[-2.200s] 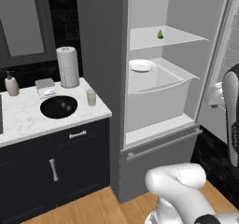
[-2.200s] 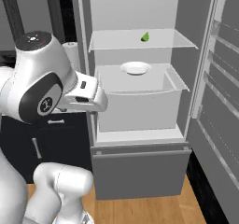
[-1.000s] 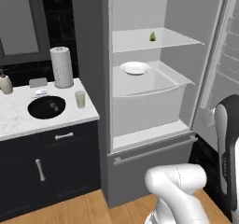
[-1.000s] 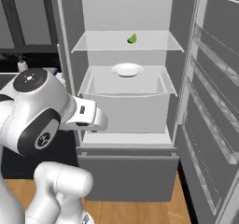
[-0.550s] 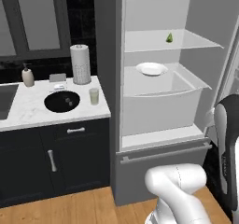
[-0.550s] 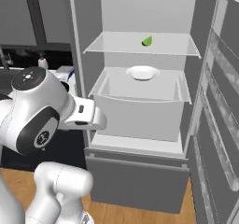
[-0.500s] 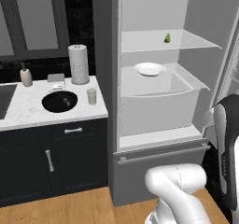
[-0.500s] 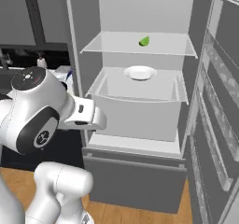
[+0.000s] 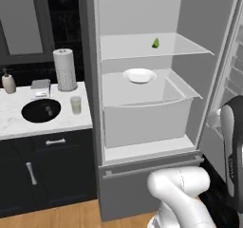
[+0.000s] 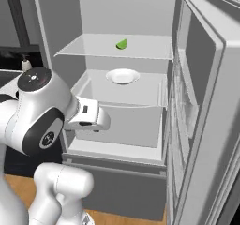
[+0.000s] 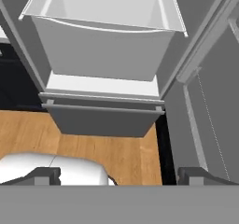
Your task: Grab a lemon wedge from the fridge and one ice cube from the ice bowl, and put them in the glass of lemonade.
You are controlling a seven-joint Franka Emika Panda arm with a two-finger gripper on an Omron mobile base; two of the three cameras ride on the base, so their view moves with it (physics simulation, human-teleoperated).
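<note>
The gripper (image 11: 114,174) is spread wide and empty; it is at drawer level, well below the lemon wedge (image 9: 155,42).

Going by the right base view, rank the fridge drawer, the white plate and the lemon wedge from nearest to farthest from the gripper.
1. The drawer: lowest, directly beside the gripper.
2. The white plate: just above the drawer, farther in.
3. The lemon wedge: highest up and farthest back.

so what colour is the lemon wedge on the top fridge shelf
Yellowish-green; the lemon wedge shows best in the right base view.
</note>
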